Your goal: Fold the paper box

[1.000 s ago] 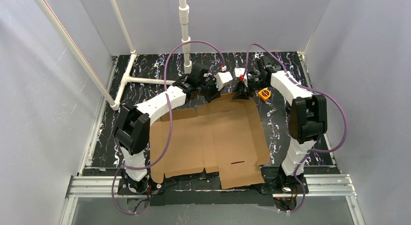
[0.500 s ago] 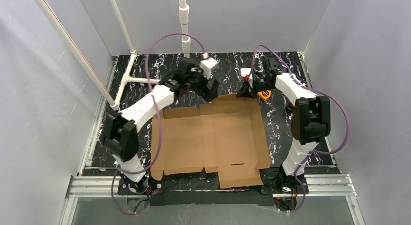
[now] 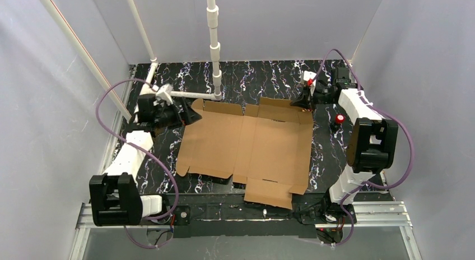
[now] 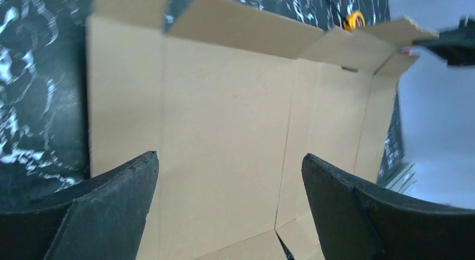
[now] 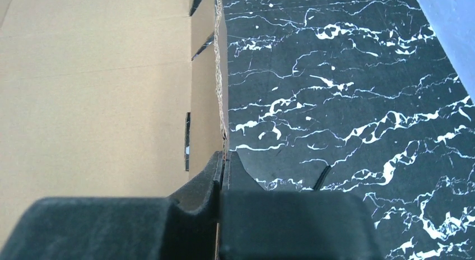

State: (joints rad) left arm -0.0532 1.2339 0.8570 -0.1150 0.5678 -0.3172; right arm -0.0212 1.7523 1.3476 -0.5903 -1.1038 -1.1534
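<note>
**Paper box [image 3: 246, 142] blank open on desk [image 3: 263, 80]; R gripper [image 5: 223, 159] clamped on it, L gripper [image 3: 192, 112] apart.**
Black marbled desk carries the brown box approx. mid-desk, between both arms, main panels flat, far flaps slightly raised. R gripper: jaws together, pinching far-right edge flap. L gripper: jaws wide apart near box's far-left corner, gripping nothing. Small orange tape measure [image 4: 353, 19] on desk beyond box's right side.

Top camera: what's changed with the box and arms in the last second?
The left end effector let go, opened and swung back left. The right end effector closed on the paper box's far right flap, and the box slid farther away. It still lies mostly flat on the table.
</note>
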